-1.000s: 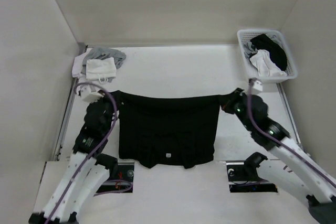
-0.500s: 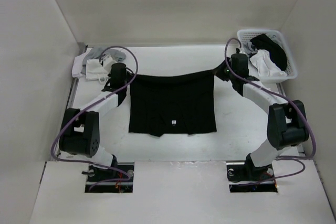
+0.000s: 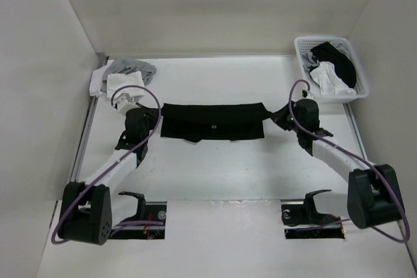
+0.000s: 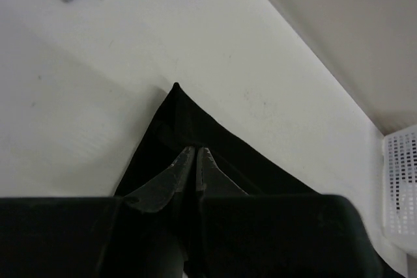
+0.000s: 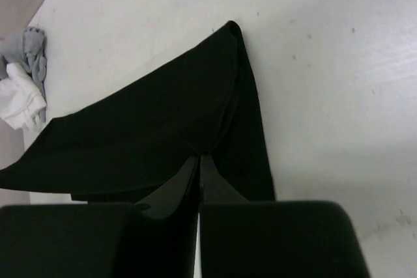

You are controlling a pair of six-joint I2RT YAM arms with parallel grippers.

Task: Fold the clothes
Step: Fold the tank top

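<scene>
Left fingers (image 4: 166, 180) and right fingers (image 5: 172, 183): the right pair is pressed together with no gap showing at the tips, the left pair is slightly apart on the cloth, and each is pinched on one end of the black shirt (image 3: 212, 122). In both wrist views the dark fabric runs out from between the tips to a pointed corner just ahead of them.

The shirt lies as a narrow doubled band on the desk (image 3: 215, 174), drawn straight from one pair of fingers to the other. A small pale tag (image 3: 212, 127) shows about midway between them. The band's edge on the side nearer the arm bases looks slightly ragged, with a few flaps hanging past the line.

Step in hand, as judged from this layout: setting down a crosswise fold. To do it well, both ends should be held level and equally taut, so the upper layer settles square on the lower one. The fingers should open only once the cloth lies flat, and then draw outward without dragging the thin fabric. Uneven tension would probably skew the crease.

Beyond the left fingers, toward the far corner, lie a white cloth (image 3: 124, 84) and a grey garment (image 3: 133, 67), apart from the shirt. Beyond the right fingers stands a white basket (image 3: 303, 73) holding a black-and-white bundle (image 3: 333, 69).
</scene>
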